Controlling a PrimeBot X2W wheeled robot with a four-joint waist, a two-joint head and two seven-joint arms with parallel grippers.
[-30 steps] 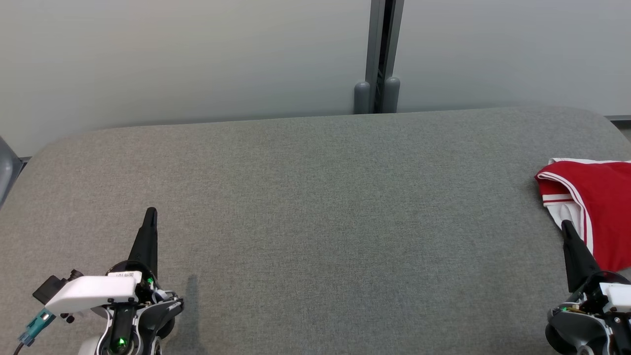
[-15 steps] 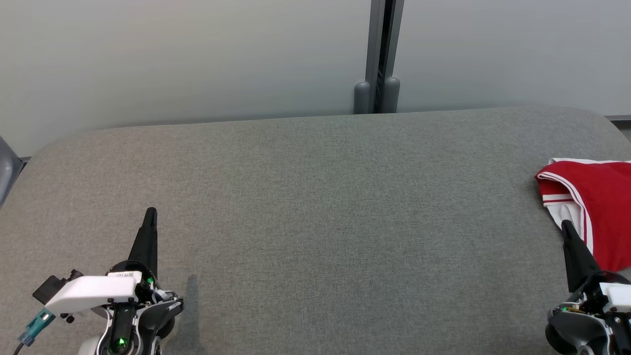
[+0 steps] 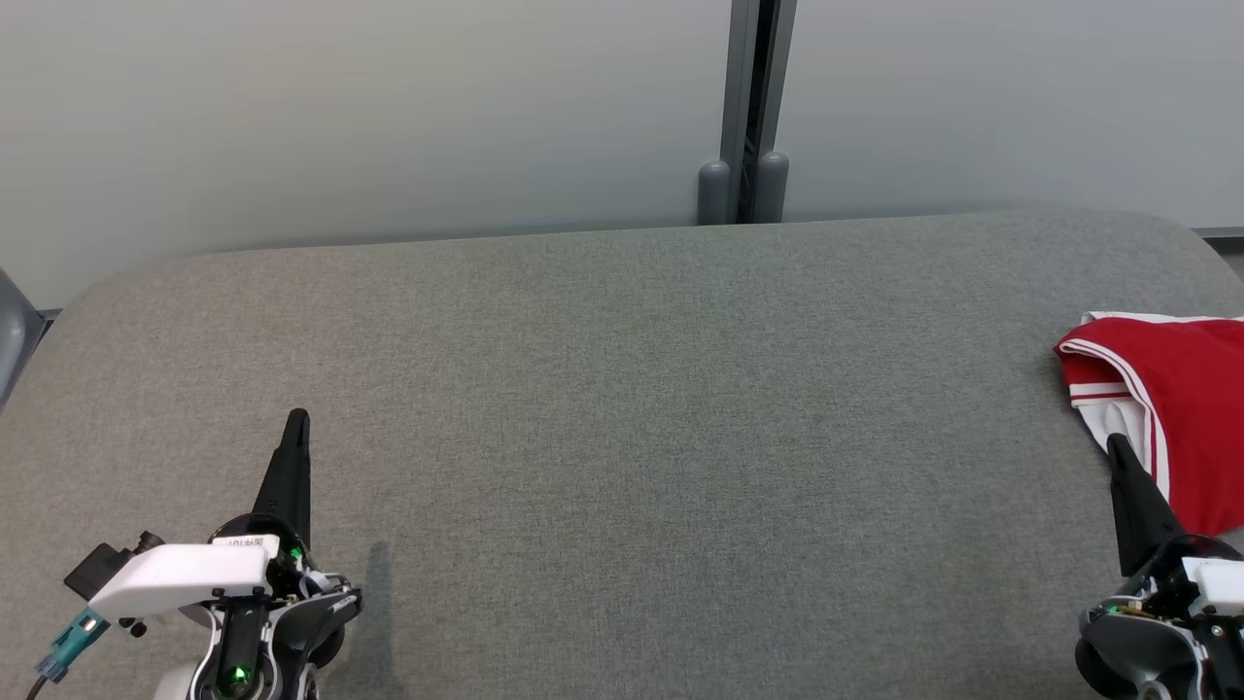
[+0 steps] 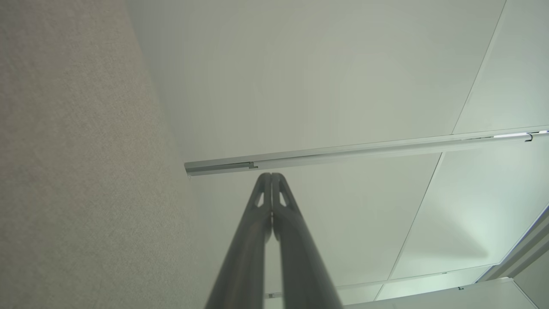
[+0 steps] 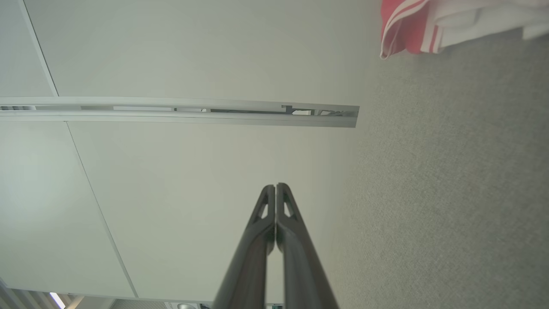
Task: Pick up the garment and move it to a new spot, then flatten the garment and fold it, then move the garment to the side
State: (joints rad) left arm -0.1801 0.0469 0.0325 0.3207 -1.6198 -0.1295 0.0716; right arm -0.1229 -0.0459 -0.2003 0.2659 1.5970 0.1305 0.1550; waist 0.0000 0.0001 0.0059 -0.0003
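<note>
Below a pale wall [image 3: 389, 117], grey surface [image 3: 622, 437] bears garment [image 3: 1191, 408]; left pincer [image 3: 297, 416], right pincer [image 3: 1115, 442] each closed.

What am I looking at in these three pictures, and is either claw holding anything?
The wide picture comes from the robot's head, looking down at a grey padded surface. The dark spikes at the bottom are its two grippers: the left gripper and the right gripper. The other two pictures come from a camera on each wrist, looking along that gripper's fingers. Both grippers are shut and hold nothing. A red garment with white stripes lies at the right of the head view, near the right gripper.
</note>
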